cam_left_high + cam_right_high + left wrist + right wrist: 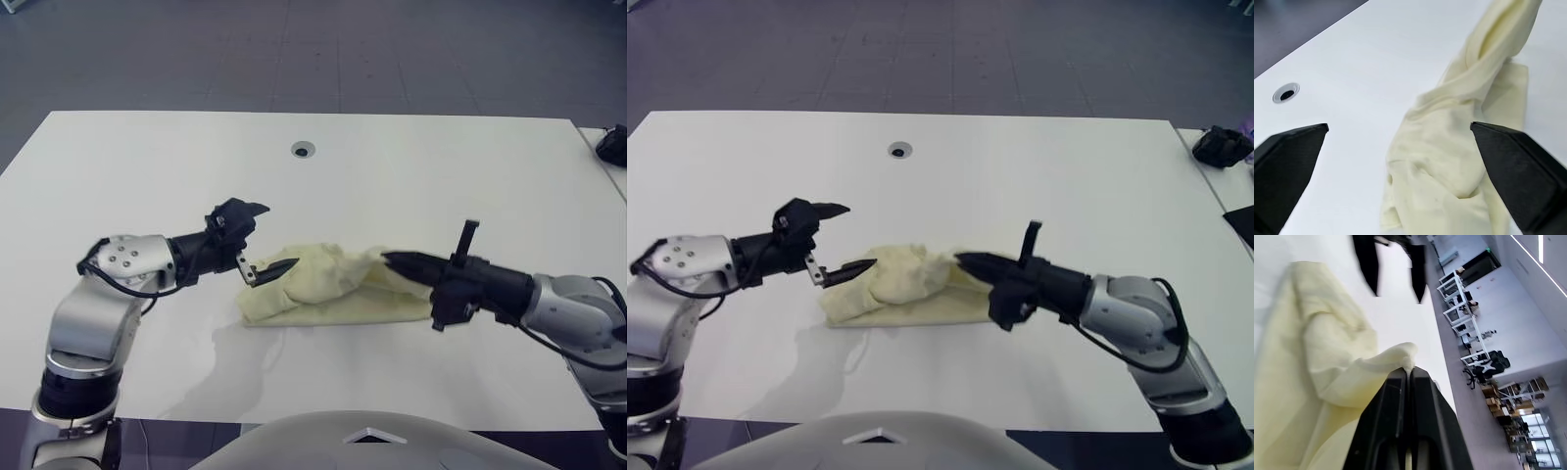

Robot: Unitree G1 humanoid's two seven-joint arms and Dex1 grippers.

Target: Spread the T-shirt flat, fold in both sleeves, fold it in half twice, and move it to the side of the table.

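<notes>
The pale yellow T-shirt [333, 289] lies bunched on the white worktop [441, 176], toward 6 o'clock of centre, its long axis running 9 to 3 o'clock. At its 3 o'clock end the right claw [390, 258] pinches a raised fold. The left claw [281, 235] hangs spread wide at the 9 o'clock end. A round cable hole [303, 149] sits at 12 o'clock.

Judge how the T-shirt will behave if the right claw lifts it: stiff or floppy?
Probably floppy: the T-shirt lies crumpled in soft folds, and the edge pinched in the right claw drapes down. Likely light, since a small pinch holds a ridge up. Pulled sideways, it may bunch rather than slide flat.
</notes>
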